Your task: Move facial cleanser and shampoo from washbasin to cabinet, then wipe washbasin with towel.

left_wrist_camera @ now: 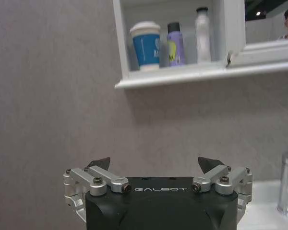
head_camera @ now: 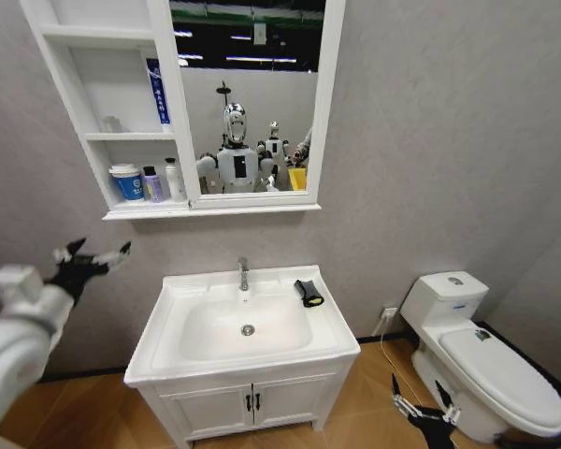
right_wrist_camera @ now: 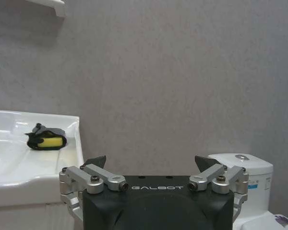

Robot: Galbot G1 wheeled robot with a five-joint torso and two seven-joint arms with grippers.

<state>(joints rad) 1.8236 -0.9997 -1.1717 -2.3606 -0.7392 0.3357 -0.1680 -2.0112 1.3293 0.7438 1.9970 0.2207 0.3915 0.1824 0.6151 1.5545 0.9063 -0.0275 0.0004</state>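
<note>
The towel (head_camera: 309, 293) lies folded on the back right corner of the washbasin (head_camera: 168, 323), right of the chrome tap (head_camera: 243, 273), and no jaws touch it. The left gripper (head_camera: 92, 259) hangs in the air left of the basin and below the cabinet (head_camera: 75, 89), jaws spread wide and empty, well apart from the towel. The right gripper (head_camera: 421, 400) sits low beside the toilet (head_camera: 486, 360), right of the vanity (head_camera: 248, 402), jaws also open with nothing between them. From the right wrist the towel (right_wrist_camera: 46, 138) shows off to the side on the basin rim. A blue cup (head_camera: 127, 181), a purple bottle (head_camera: 152, 184) and a white bottle (head_camera: 173, 178) stand on the cabinet's lowest shelf
</note>
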